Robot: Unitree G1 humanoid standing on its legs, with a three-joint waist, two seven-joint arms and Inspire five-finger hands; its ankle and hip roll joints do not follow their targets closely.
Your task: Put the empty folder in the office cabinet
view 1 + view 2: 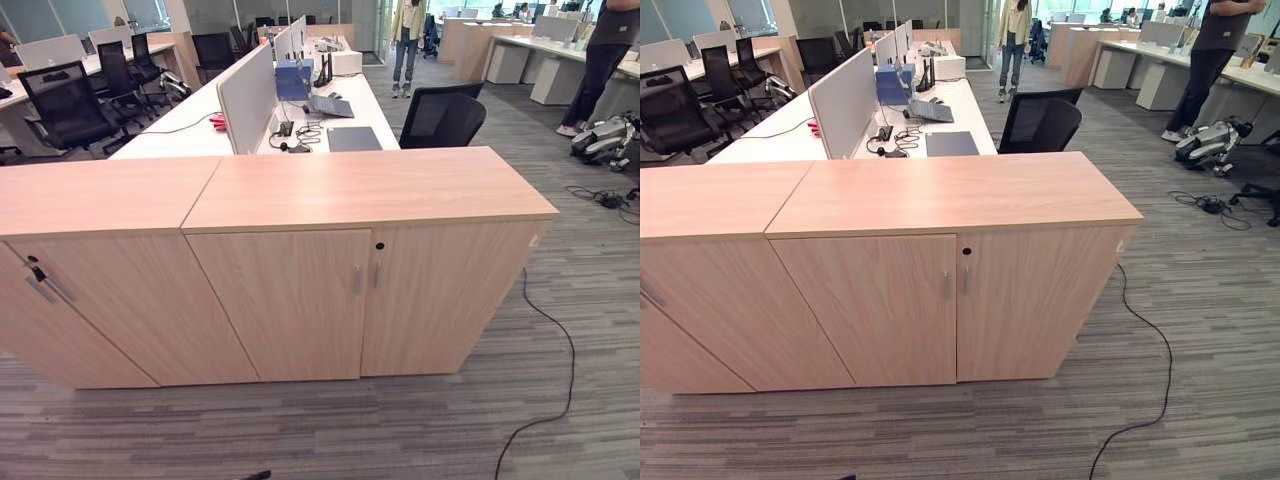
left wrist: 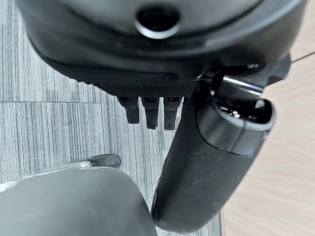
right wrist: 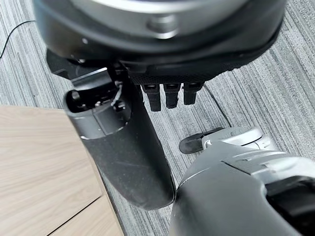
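Observation:
The office cabinet point(image 1: 365, 300) is light wood and stands in front of me with both doors shut, its two slim handles point(image 1: 366, 277) meeting at the middle. Its flat top point(image 1: 360, 185) is bare. Behind it, a flat dark grey item point(image 1: 354, 138) lies on the white desk; I cannot tell whether it is a folder. My left hand point(image 2: 147, 49) hangs beside the cabinet's wood with its fingers point(image 2: 150, 110) straight and nothing in it. My right hand point(image 3: 162, 34) hangs over the carpet the same way, its fingers point(image 3: 170, 96) straight and holding nothing.
A second wooden cabinet point(image 1: 90, 290) adjoins on the left, with a key in its lock point(image 1: 36, 269). A black office chair point(image 1: 442, 117) stands behind the cabinet's right end. People stand at the back point(image 1: 407, 40) and far right point(image 1: 600, 60). Grey carpet point(image 1: 330, 430) lies before the doors.

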